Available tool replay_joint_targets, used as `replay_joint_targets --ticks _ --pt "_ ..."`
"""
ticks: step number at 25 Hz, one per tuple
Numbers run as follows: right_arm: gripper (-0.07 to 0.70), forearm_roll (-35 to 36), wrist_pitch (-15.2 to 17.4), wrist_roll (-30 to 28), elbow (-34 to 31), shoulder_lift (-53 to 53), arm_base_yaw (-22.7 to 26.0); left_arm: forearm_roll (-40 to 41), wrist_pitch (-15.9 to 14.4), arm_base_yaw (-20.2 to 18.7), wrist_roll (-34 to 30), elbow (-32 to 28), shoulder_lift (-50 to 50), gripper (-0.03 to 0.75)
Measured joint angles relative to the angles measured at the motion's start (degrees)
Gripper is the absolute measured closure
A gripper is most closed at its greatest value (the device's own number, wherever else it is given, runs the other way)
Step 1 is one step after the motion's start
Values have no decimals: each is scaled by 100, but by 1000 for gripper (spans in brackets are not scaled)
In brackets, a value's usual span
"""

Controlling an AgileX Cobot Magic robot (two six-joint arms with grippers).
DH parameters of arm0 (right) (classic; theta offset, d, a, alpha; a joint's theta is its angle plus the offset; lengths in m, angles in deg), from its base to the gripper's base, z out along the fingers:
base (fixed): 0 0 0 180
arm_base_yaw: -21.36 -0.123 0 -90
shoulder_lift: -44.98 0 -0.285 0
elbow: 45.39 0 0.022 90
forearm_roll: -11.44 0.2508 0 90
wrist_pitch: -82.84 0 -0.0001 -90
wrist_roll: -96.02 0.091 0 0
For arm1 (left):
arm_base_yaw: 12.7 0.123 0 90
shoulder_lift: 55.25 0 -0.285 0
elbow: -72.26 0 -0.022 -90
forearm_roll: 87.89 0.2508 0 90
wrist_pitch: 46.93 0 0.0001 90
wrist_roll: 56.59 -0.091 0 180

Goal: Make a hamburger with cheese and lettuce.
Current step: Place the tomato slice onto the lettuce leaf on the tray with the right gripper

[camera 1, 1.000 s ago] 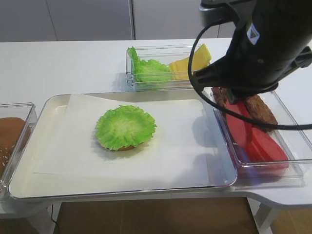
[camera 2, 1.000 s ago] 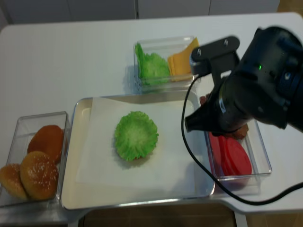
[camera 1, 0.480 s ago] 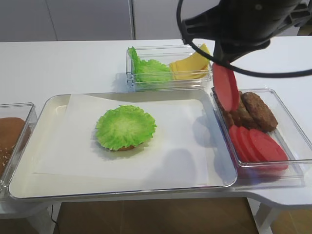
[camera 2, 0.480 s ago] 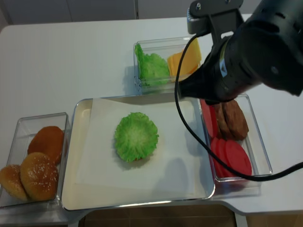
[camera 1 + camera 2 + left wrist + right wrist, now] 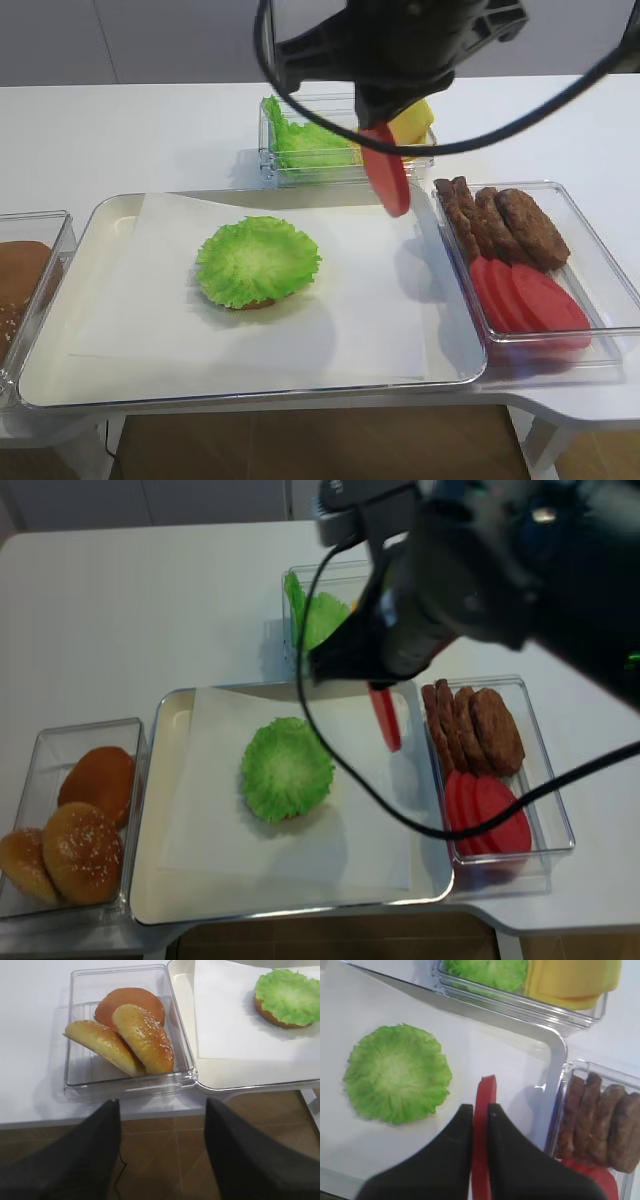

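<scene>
the right gripper [image 5: 480, 1125] held a tomato slice [image 5: 483, 1105] on edge between narrow jaws; the hamburger [image 5: 397, 1072] lay to its left, near. the left gripper's [image 5: 162, 1152] jaws stood partly open.

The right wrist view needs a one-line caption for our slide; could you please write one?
Right gripper holds a red tomato slice edge-up above the papered tray, beside the lettuce.

Black arm [image 5: 400, 40] (looping black cable [image 5: 330, 750]).
</scene>
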Motion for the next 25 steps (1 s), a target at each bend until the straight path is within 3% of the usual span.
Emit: replay_joint_targets --ticks 15,25 --pt "583 -119 -178 -456 1027 -1544 -247 0 0 0 0 0 0 313" --pt "583 -119 -486 -674 1125 -1899 -256 0 0 0 0 0 0 313"
